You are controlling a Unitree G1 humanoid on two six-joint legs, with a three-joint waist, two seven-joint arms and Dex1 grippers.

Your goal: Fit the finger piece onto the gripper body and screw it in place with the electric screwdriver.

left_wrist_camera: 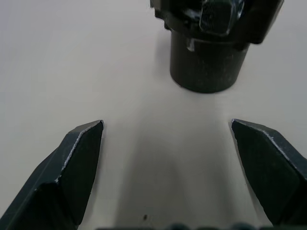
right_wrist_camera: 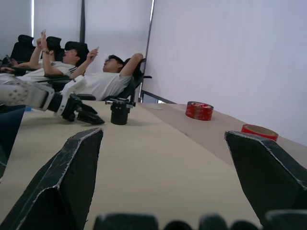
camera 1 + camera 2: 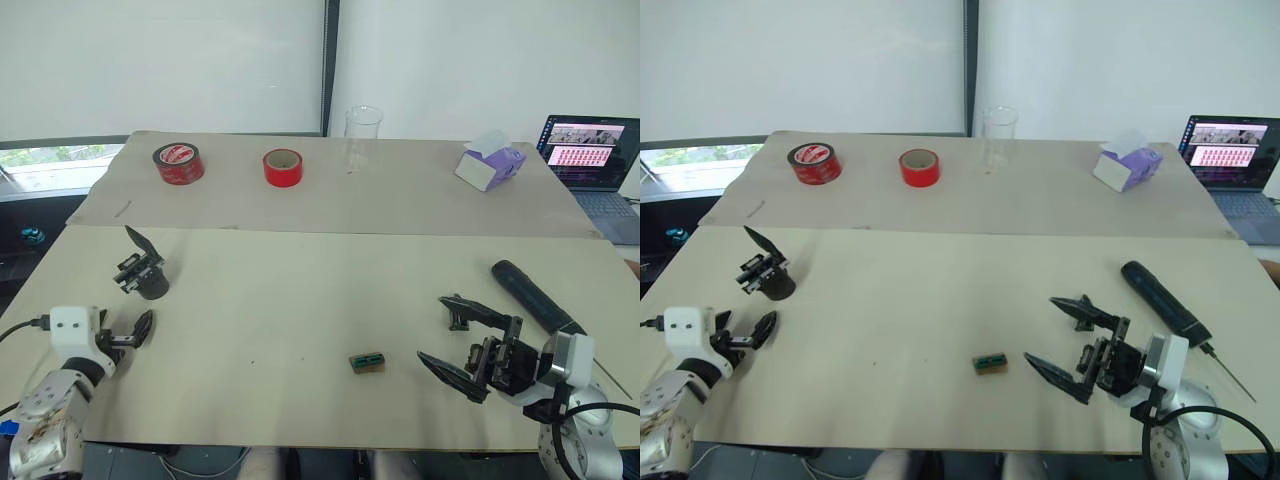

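Both end effectors, left point(image 3: 140, 328) and right point(image 3: 448, 335), gape wide; small green block point(image 3: 367, 362) lies between them.

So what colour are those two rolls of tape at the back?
Both tape rolls are red; the left one has a printed label. Best seen in the left eye view.

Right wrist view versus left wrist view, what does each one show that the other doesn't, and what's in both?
Right wrist view alone: two red tape rolls on the far table, people reclining in chairs, and the left hand seen from across the table. Left wrist view alone: a close look at the gripper body just ahead of the open left hand. Both share the gripper body and the beige table.
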